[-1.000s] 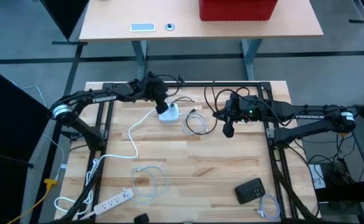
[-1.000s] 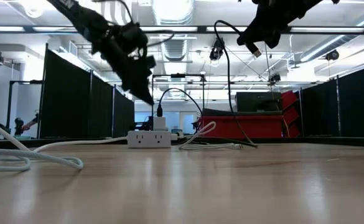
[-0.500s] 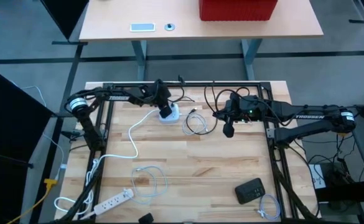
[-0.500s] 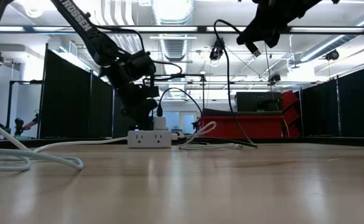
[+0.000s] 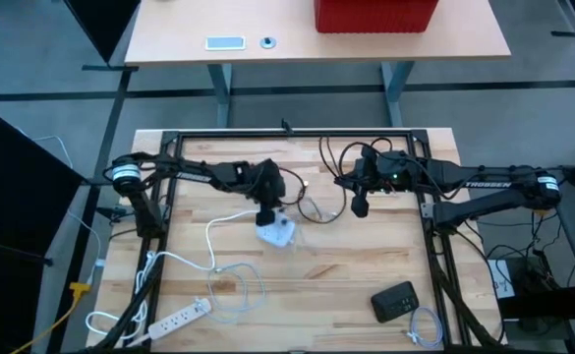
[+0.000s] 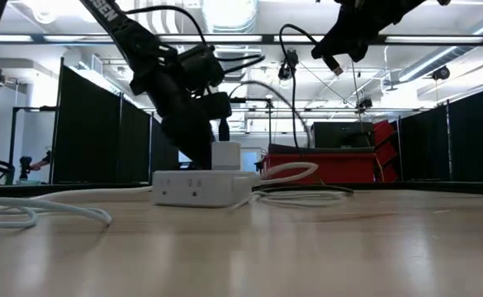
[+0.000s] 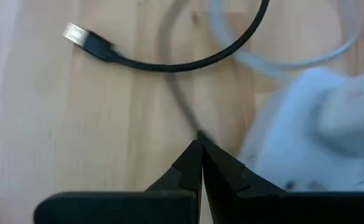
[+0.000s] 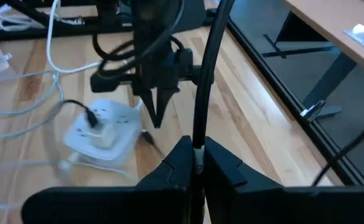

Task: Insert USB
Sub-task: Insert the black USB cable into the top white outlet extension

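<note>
USB plug [image 6: 334, 63] hangs in the air on the right, well above the table [image 5: 346, 275], its black cable [image 8: 205, 74] pinched in the closed right gripper [image 5: 360, 207], whose arm reaches in level from the right side. Starting from the left, the left arm stretches across the table with its left gripper [image 5: 266, 208] pointing down, fingers pressed together on nothing, tips just beside the white power strip [image 5: 278, 233]. A white charger block [image 6: 225, 156] sits plugged into that strip.
</note>
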